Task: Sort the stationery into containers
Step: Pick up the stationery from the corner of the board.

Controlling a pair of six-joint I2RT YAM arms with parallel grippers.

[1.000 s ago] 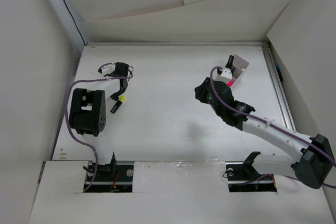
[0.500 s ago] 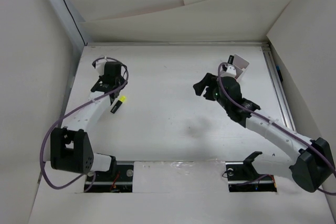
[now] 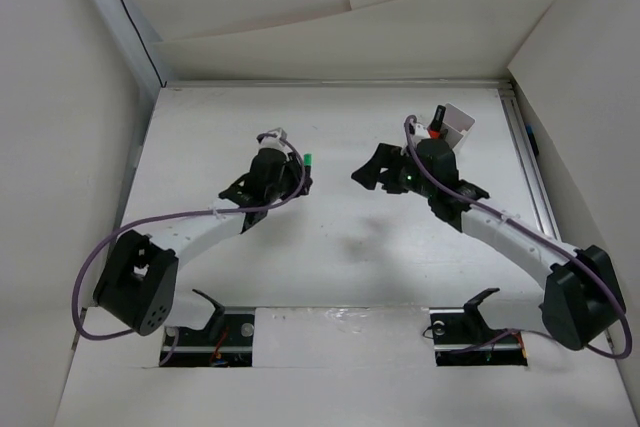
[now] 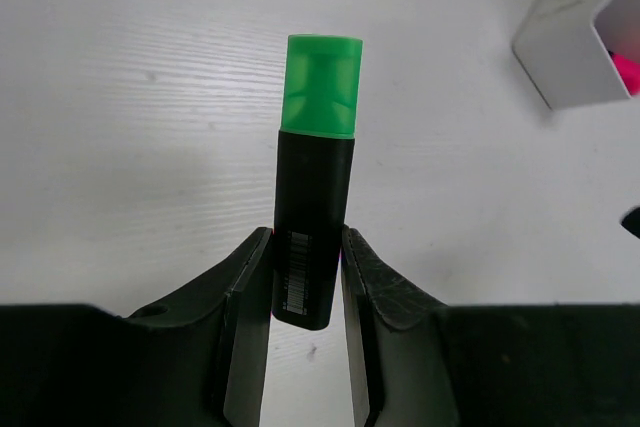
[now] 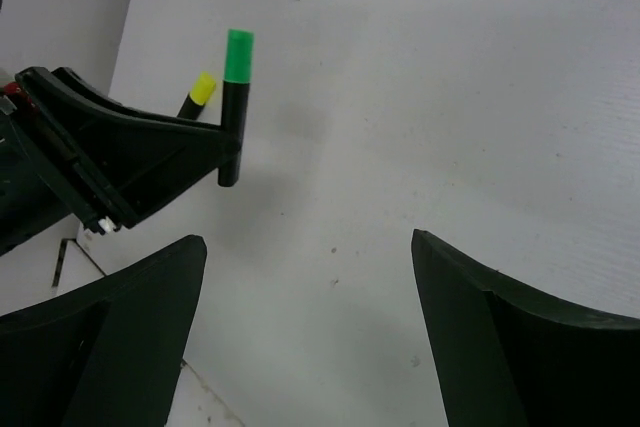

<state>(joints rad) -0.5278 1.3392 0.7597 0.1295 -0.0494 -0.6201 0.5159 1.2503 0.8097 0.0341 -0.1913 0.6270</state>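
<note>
My left gripper (image 3: 297, 175) is shut on the black body of a green-capped highlighter (image 4: 316, 197), holding it off the table near the middle; its cap (image 3: 310, 160) points to the back. The left gripper's fingers (image 4: 250, 277) clamp the barrel's lower end. My right gripper (image 3: 372, 165) stands open and empty just to the right, facing the green highlighter (image 5: 235, 97). A yellow-capped highlighter (image 5: 202, 89) lies on the table beyond it. The white container (image 3: 457, 124) sits at the back right behind the right wrist, with a pink highlighter (image 4: 627, 67) inside the container (image 4: 570, 42).
White walls enclose the table on three sides. A metal rail (image 3: 530, 172) runs along the right edge. Purple cables (image 3: 190, 215) trail along both arms. The two arm bases (image 3: 210, 332) sit at the near edge.
The left arm swung from the far left toward the middle, carrying the green highlighter. The right gripper opened wide and drew back left from the container.
</note>
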